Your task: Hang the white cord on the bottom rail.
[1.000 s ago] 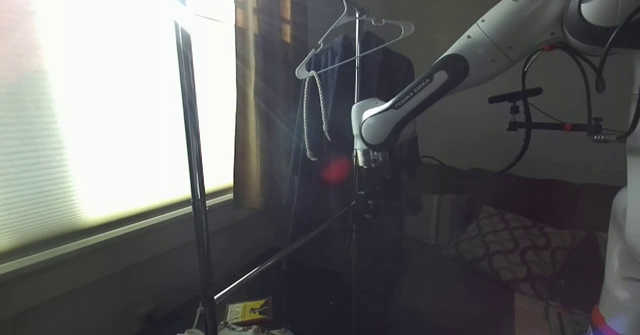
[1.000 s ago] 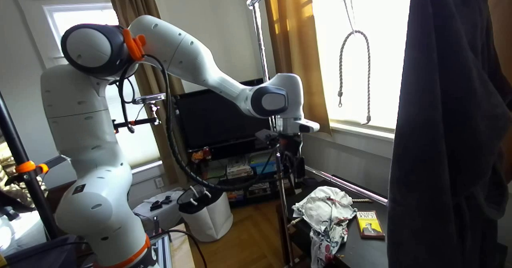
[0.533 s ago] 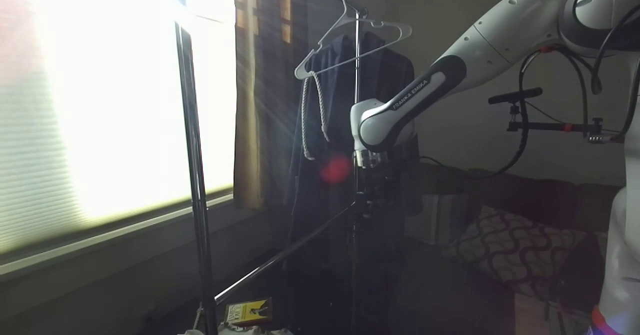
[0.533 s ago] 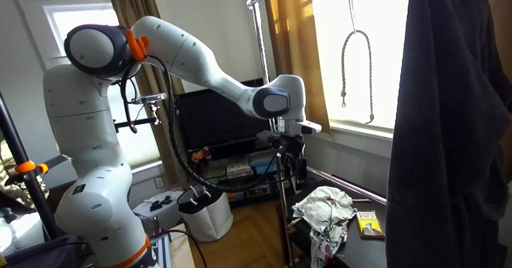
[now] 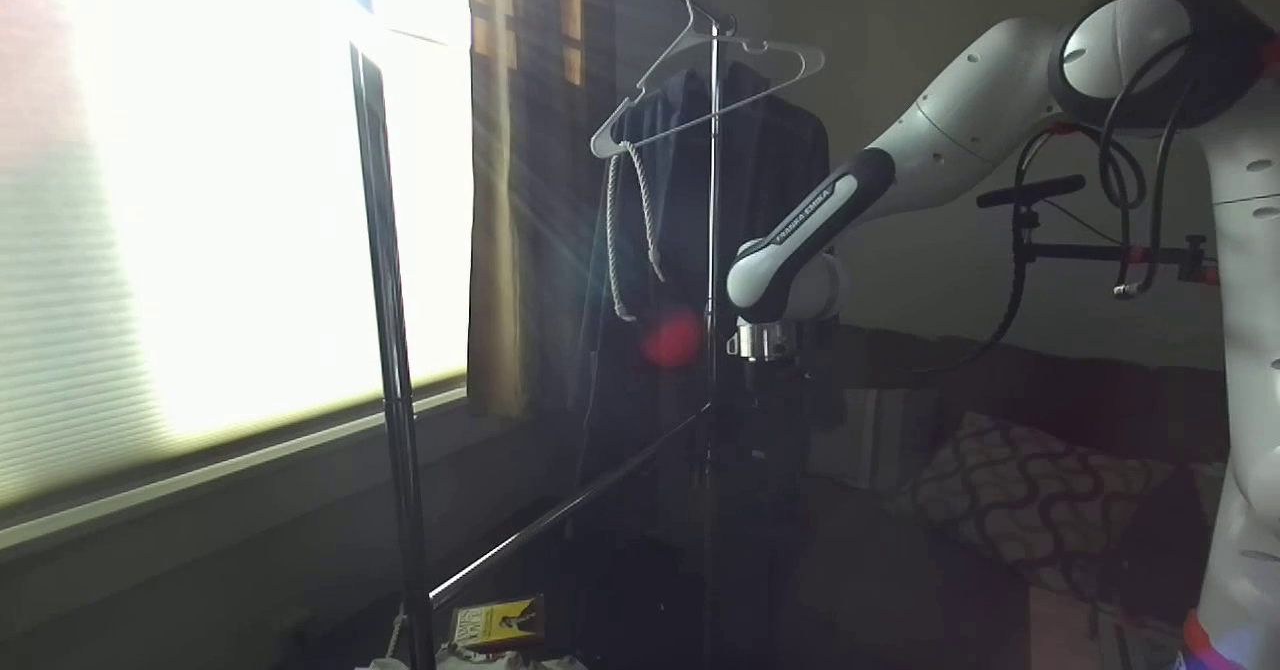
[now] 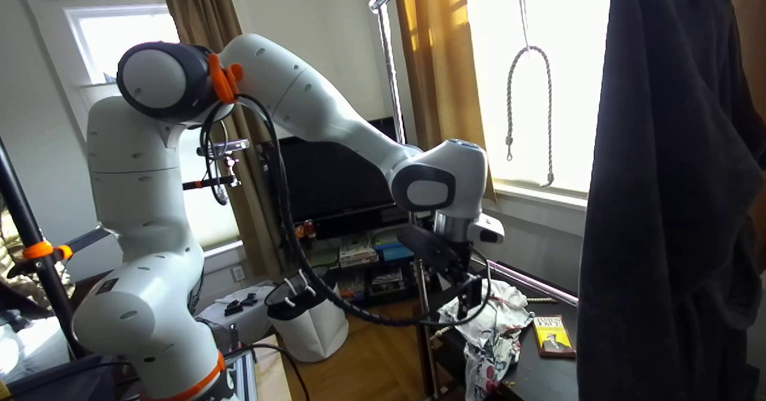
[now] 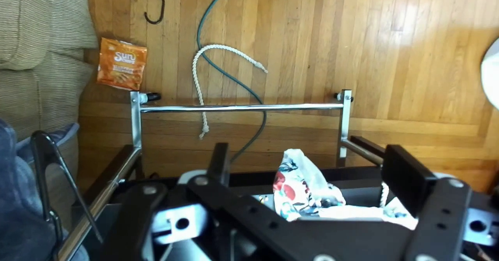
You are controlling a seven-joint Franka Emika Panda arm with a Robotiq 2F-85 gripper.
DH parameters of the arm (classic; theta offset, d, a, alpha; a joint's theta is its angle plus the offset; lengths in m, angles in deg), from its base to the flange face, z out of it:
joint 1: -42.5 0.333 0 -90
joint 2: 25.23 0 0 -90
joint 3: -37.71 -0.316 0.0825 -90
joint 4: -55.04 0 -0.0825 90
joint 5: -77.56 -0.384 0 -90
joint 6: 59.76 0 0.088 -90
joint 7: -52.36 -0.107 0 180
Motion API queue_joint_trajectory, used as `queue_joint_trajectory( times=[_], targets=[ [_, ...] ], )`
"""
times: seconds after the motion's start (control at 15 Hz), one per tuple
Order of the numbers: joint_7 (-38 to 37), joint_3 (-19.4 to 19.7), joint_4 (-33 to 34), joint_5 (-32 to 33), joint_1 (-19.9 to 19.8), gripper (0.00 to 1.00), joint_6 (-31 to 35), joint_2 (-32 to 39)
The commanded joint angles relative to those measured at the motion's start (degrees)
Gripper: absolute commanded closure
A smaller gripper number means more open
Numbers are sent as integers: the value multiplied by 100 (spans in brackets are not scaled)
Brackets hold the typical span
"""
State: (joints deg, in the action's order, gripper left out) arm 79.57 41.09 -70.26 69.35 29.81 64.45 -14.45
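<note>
The white cord (image 5: pixel 611 250) hangs doubled over the lower bar of the white hanger (image 5: pixel 605 138), its two ends dangling free. It also shows in an exterior view (image 6: pixel 550 125) against the window. The hanger hangs from the rack's top bar. The bottom rail (image 5: pixel 570 510) runs low between the rack's uprights; it also shows in an exterior view (image 6: pixel 526 278). My gripper (image 6: pixel 468 299) is near the rack's upright, well below the hanger and apart from the cord. In the wrist view its fingers (image 7: pixel 312 167) stand wide apart with nothing held between them.
A patterned white bag (image 6: pixel 485 305) and a yellow book (image 6: pixel 553 336) lie on the black table (image 6: pixel 538 380). Another white rope (image 7: pixel 198 80) lies on the floor by a chrome bar (image 7: pixel 241 107). A dark jacket (image 6: pixel 664 209) hangs on the rack. The upright (image 5: pixel 385 300) stands near the window.
My gripper has moved down and, in an exterior view, to the right over the table's side. The hanger and cord have swayed slightly.
</note>
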Motion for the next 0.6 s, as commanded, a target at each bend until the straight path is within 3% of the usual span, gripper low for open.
queue_joint_trajectory(
  times=[0.0,0.07,0.13,0.2,0.33,0.53],
  targets=[
    [1116,171,661,-434,-400,0,-646,923],
    [1094,207,796,-412,-450,0,-889,1037],
    [853,193,375,-259,-316,0,-475,628],
    [941,217,523,-267,-403,0,-615,815],
    [913,94,89,-702,-409,0,-181,170],
    [1048,9,-307,-1434,-358,0,-142,-754]
  ],
)
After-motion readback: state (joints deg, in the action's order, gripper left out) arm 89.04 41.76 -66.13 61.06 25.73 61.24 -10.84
